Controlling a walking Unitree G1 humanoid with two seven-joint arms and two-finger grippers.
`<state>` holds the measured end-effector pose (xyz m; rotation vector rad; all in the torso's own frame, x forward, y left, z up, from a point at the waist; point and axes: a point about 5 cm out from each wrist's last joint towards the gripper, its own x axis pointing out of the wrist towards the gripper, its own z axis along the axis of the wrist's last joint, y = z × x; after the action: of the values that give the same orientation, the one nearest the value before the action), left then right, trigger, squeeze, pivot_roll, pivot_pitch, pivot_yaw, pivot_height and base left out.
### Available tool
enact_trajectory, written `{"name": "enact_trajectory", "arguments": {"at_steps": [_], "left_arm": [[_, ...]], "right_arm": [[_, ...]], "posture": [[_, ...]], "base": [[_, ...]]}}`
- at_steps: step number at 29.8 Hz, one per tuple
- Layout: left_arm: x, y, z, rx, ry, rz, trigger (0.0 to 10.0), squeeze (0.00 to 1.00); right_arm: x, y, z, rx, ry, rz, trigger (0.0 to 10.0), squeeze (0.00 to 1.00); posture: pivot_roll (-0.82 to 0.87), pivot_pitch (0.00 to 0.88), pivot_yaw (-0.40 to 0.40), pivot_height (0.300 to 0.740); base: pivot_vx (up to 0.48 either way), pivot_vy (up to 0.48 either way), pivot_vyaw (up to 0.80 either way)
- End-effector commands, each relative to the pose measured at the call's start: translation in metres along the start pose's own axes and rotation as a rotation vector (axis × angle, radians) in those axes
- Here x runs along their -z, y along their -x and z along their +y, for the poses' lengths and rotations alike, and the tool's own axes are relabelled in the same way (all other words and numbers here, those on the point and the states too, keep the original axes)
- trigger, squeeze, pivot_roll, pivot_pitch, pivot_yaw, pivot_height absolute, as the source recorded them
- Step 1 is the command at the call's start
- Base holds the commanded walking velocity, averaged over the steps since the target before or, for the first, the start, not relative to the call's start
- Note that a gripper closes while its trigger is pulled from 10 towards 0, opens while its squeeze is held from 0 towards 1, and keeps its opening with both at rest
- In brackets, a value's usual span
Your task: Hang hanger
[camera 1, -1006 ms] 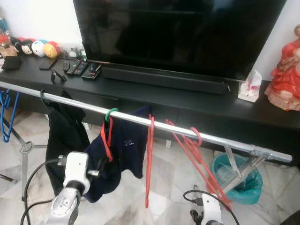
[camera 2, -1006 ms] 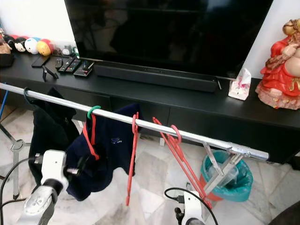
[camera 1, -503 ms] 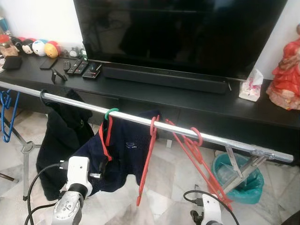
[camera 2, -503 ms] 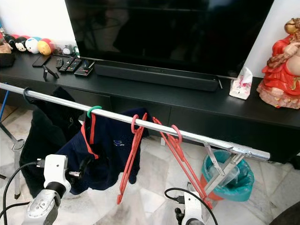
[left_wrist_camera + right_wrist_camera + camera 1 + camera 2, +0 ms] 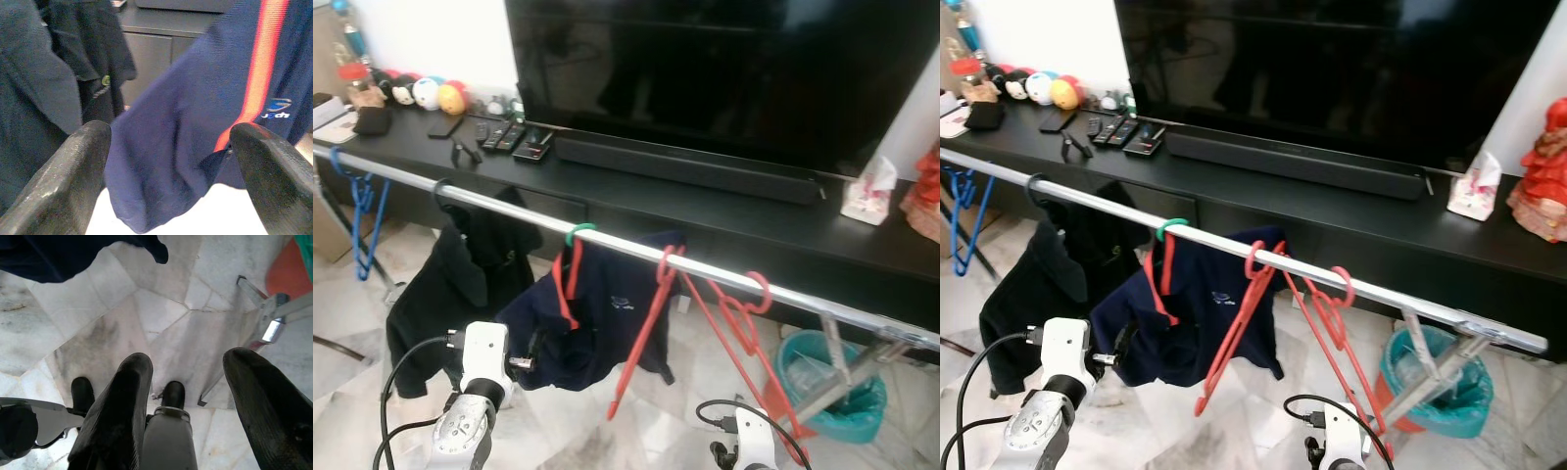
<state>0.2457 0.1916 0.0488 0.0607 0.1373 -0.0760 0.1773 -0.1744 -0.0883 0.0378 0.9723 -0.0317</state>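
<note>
Two red hangers (image 5: 729, 323) now hang on the steel rail (image 5: 626, 246), the nearer one tilted from its upright hang a second ago, swinging free just beyond the left gripper (image 5: 168, 147). Both it and the right gripper (image 5: 195, 396) are open and empty, so the hanging looks done.

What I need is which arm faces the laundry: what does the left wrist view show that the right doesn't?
Left wrist view: the left gripper open, facing the navy shirt, a black garment and a cabinet. Right wrist view: the right gripper open above the marble floor and the rack's metal leg. Both: some of the navy shirt.
</note>
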Motion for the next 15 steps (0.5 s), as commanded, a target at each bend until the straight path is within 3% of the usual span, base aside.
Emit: {"name": "enact_trajectory", "arguments": {"at_steps": [1,15], "left_arm": [[-0.0066,-0.0027,0.0008,0.003,-0.005,-0.025,10.0,0.0],[-0.0114,-0.0066,-0.0005,0.007,-0.001,-0.042,10.0,0.0]], "right_arm": [[0.0008,0.0003,-0.0017,0.008,-0.013,0.0,10.0,0.0],[-0.0015,-0.0001,-0.0024,0.016,-0.017,-0.006,10.0,0.0]], "posture": [[0.02,0.0,-0.017,0.74],[0.02,0.0,-0.018,0.74]], "base": [[0.0,0.341,0.0],[0.0,0.349,0.0]]}}
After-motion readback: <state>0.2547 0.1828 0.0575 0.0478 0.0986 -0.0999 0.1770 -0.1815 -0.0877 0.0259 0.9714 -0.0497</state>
